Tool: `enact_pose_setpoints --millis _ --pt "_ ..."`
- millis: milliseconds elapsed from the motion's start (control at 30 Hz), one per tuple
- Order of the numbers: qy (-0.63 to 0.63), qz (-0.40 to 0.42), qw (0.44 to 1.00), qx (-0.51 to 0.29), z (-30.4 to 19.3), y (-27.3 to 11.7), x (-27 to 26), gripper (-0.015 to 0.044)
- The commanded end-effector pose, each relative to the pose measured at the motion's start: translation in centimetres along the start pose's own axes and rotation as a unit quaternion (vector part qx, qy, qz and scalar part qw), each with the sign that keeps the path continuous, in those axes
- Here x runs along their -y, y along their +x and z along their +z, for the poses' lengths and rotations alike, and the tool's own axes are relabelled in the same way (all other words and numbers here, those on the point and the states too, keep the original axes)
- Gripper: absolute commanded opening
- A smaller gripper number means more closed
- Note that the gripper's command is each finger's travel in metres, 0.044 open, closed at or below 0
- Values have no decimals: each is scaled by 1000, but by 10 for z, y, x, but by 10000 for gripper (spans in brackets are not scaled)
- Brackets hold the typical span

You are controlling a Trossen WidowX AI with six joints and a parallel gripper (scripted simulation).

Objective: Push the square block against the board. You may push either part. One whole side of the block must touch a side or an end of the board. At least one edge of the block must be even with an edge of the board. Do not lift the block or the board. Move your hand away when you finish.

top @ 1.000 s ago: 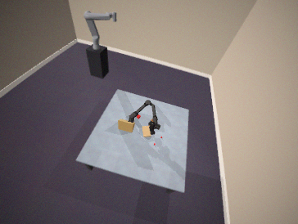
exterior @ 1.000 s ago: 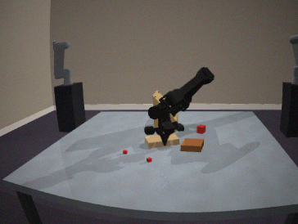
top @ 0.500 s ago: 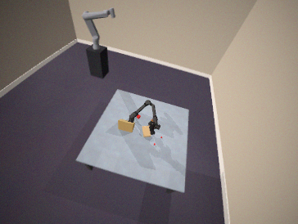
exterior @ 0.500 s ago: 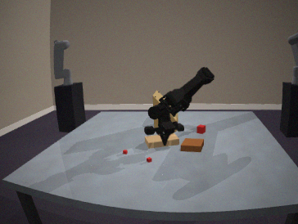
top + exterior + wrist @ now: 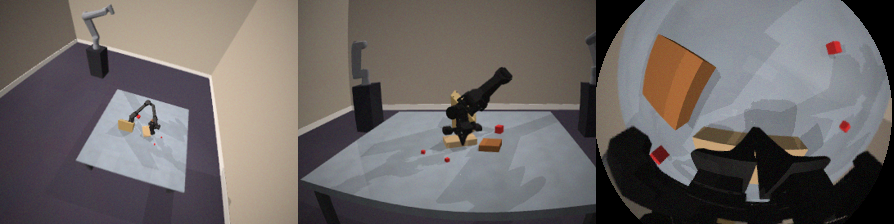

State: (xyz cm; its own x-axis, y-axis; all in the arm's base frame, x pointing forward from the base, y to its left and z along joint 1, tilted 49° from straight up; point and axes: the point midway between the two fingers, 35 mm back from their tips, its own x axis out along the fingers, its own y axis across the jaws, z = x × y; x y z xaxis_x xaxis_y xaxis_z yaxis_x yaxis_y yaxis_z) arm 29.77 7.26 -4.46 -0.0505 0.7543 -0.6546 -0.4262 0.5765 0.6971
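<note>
Looks like the closed, empty claw [image 5: 152, 132] [image 5: 462, 143] [image 5: 754, 129] is right at the pale wooden slab [image 5: 146, 131] [image 5: 452, 142] [image 5: 713, 143], whose long side runs across the wrist view; orange-brown block [image 5: 152, 120] [image 5: 490, 145] [image 5: 669, 82] sits up-left there, apart.

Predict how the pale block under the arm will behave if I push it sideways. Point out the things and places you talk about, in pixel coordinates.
The pale block [image 5: 146, 132] [image 5: 452, 143] [image 5: 714, 142] lies flat and looks low for its width, so it should slide rather than tip. Its straight edges suggest something stiff, and its flat sides make rolling unlikely.
</note>
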Motion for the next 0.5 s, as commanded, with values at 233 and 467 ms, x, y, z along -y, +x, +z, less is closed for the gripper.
enact_pose_setpoints --millis 233,467 --pt "5 3 1000 -12 7 4 -1 0" --pt "5 3 1000 -12 19 4 0 0"
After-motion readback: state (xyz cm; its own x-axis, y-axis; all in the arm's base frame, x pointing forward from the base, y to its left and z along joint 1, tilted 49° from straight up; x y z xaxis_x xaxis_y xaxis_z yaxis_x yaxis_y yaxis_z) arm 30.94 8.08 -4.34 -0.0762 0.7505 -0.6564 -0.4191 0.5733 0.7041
